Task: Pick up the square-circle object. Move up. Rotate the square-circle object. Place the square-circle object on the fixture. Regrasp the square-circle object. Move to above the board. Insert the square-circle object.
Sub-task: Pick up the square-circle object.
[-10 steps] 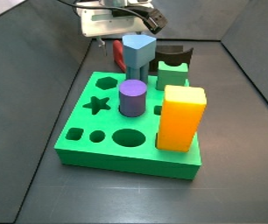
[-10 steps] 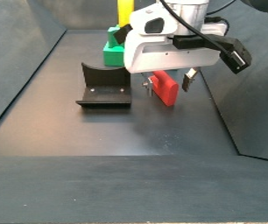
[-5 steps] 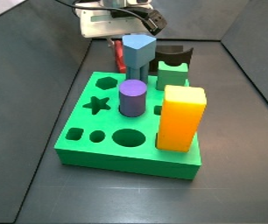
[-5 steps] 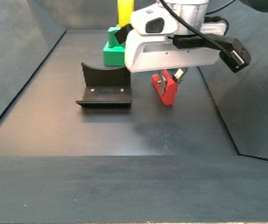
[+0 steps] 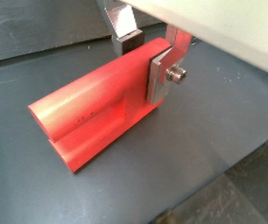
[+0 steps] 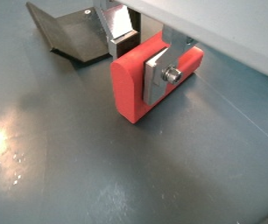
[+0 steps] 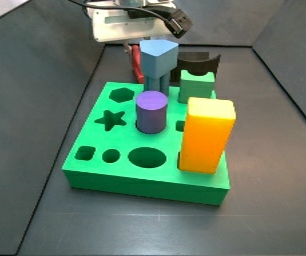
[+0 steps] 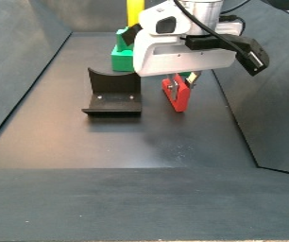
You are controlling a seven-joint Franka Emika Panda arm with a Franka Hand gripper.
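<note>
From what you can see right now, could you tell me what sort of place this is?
Likely a robot test cell for peg insertion: dark walled floor, green board with cut-out shapes, and the gripper closed on the red square-circle object.

Floor [image 8: 122, 161] was a dark grey, faintly glossy sheet with dark side walls. Directly on it: the fixture [image 8: 110, 93], black and L-shaped; the red square-circle object [image 8: 177, 94] just beside it, standing on the floor; and the green board [image 7: 129, 150] behind both. The gripper [image 8: 185, 83] hung low over the floor, its silver fingers [image 6: 155, 74] closed against the red piece.
</note>
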